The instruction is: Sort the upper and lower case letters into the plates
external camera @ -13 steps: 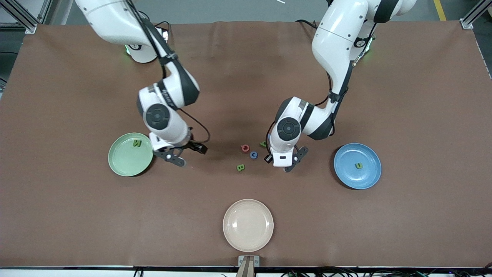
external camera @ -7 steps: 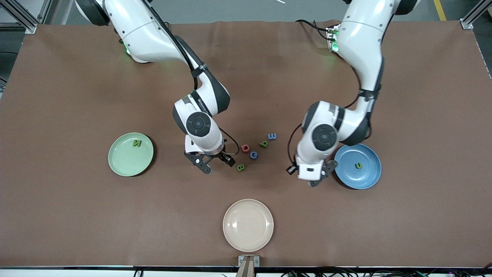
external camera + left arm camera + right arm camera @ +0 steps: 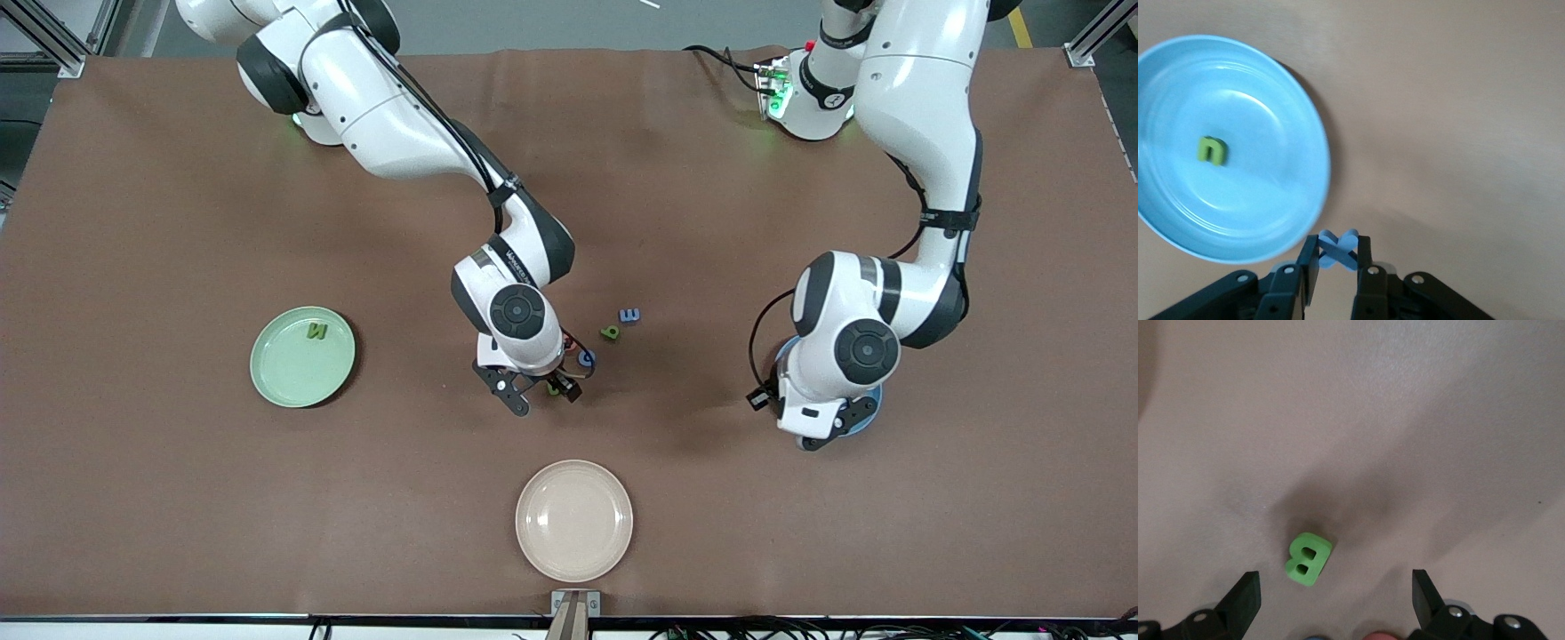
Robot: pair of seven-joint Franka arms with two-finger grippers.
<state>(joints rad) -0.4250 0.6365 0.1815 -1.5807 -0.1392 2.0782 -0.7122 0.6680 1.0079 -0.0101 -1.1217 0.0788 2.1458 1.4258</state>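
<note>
Right wrist view: green B (image 3: 1308,559) between open right hand (image 3: 1335,600).

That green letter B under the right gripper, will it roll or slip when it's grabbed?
The green letter B lies flat and blocky, so it probably won't roll. It looks small and foam-like, likely light, so an off-centre pinch might nudge it.

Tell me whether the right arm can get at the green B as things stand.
Probably yes. The right gripper hangs open just over the green B, which lies flat on bare table between its fingers, with nothing on top of it.
</note>
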